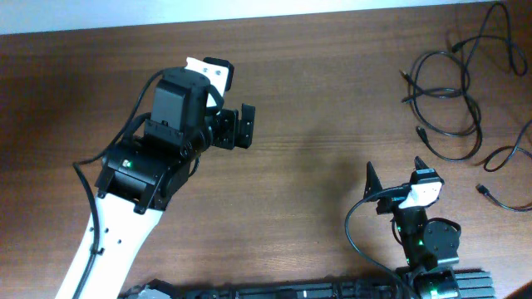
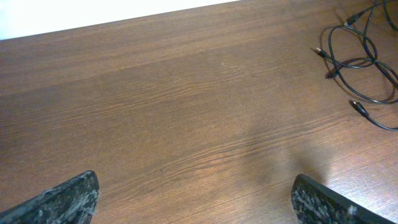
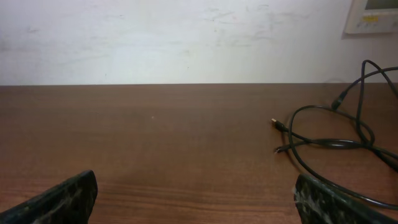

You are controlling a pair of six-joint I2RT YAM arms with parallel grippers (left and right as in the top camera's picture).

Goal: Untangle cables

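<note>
Cables (image 3: 333, 143) lie looped, seemingly tangled, at two o'clock on your table (image 1: 316, 75); your left hand (image 2: 199, 205) and right hand (image 3: 194, 190) gape wide, empty.

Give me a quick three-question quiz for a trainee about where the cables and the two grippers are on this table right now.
1. True or false: the left gripper is holding one of the cables.
2. In the overhead view, the cables lie: A) at the upper right of the table; B) at its lower left; C) at its middle.
3. Which gripper is nearer the cables, and is it open or shut?

Key
1. False: it is open, over bare wood.
2. A.
3. The right gripper, and it is open.
</note>
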